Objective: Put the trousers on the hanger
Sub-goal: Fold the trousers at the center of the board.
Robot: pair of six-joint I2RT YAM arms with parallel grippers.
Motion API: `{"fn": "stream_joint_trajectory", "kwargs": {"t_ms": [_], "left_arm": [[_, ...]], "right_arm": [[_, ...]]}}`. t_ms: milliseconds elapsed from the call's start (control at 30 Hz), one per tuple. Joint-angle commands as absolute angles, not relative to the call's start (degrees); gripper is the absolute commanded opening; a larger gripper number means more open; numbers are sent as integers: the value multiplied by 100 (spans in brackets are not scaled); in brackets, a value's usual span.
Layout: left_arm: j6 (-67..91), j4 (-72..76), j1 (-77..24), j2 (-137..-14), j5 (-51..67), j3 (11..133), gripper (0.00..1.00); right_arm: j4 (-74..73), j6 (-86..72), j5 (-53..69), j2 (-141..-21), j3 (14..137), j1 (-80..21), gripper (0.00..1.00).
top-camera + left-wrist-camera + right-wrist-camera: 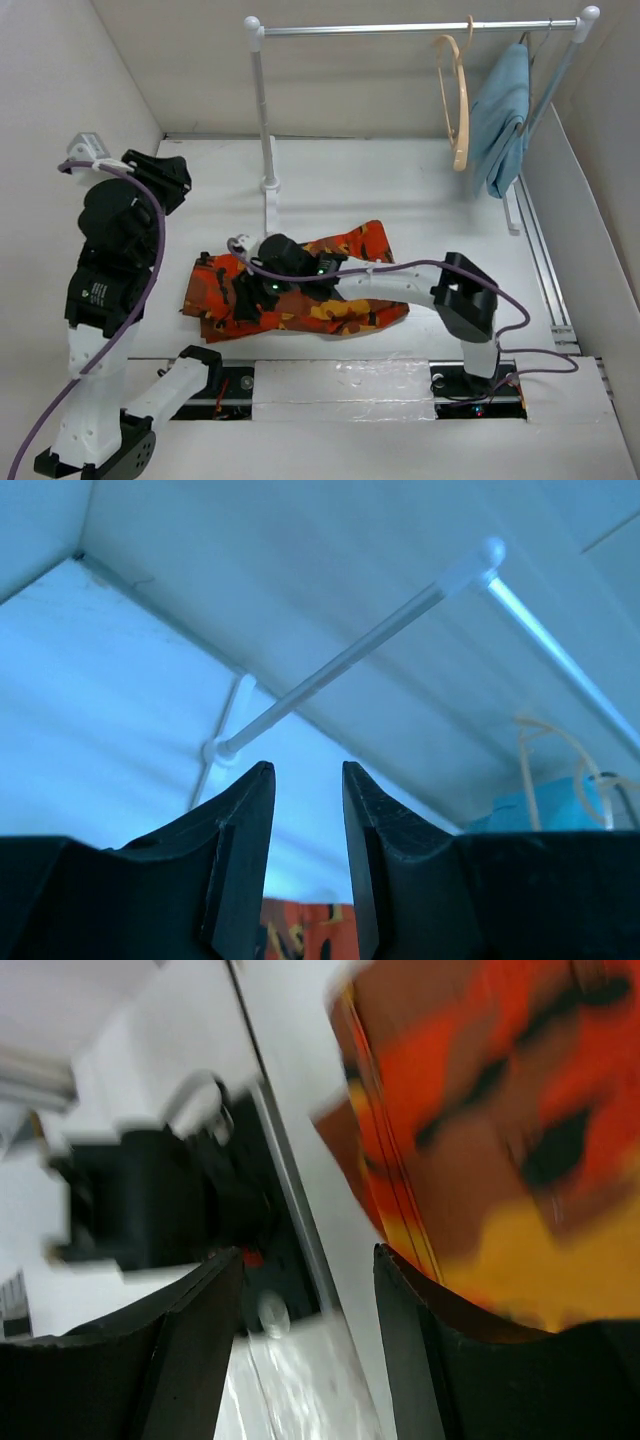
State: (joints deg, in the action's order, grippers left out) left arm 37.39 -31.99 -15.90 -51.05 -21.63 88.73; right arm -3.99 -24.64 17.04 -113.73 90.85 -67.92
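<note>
Pickup stage: left gripper point(308, 772) and right gripper point(308, 1256) both gape empty; the trousers point(362, 246) need gripping, then on to the hanger point(459, 112) at one o'clock.

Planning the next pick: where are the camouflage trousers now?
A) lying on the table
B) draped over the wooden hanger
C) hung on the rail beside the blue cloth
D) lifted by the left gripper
A: the trousers lie spread on the table, and the hanger hangs bare on the rail.

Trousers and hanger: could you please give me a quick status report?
Left gripper and right gripper open, empty. Trousers lying on table, right gripper over them. Hanger on rail, beside blue cloth.
</note>
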Motion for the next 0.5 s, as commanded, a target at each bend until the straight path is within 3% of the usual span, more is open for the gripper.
{"fn": "stream_joint_trajectory", "kwargs": {"t_ms": [0, 67, 100, 133, 167, 200, 233, 467], "left_arm": [[3805, -3358, -1556, -5010, -2014, 8185, 30], [3989, -3165, -1556, -4904, -1176, 6941, 31], [4051, -3086, -1556, -4904, -1169, 6935, 31], [4130, -2998, -1556, -4965, -934, 6282, 31], [4253, -2736, -1556, -4992, -444, 5919, 31], [4350, -2525, -1556, -5018, -231, 5558, 31], [4542, -2348, -1556, -5088, -55, 4920, 30], [5141, -1687, -1390, -5431, 448, 3394, 30]], "right_arm": [[238, -2497, 1855, -10066, 8109, -6400, 60], [37, -2286, 1820, -9348, 7274, -5918, 54], [-139, -2285, 1776, -9099, 7269, -5915, 50], [-254, -2172, 1741, -8844, 6764, -5663, 42], [-342, -2136, 1714, -8607, 6507, -5530, 32], [-491, -2084, 1688, -8204, 6278, -5398, 12], [-597, -1970, 1670, -8018, 5858, -5275, 4], [-1160, -1486, 1458, -6882, 4266, -3852, 0]]}}
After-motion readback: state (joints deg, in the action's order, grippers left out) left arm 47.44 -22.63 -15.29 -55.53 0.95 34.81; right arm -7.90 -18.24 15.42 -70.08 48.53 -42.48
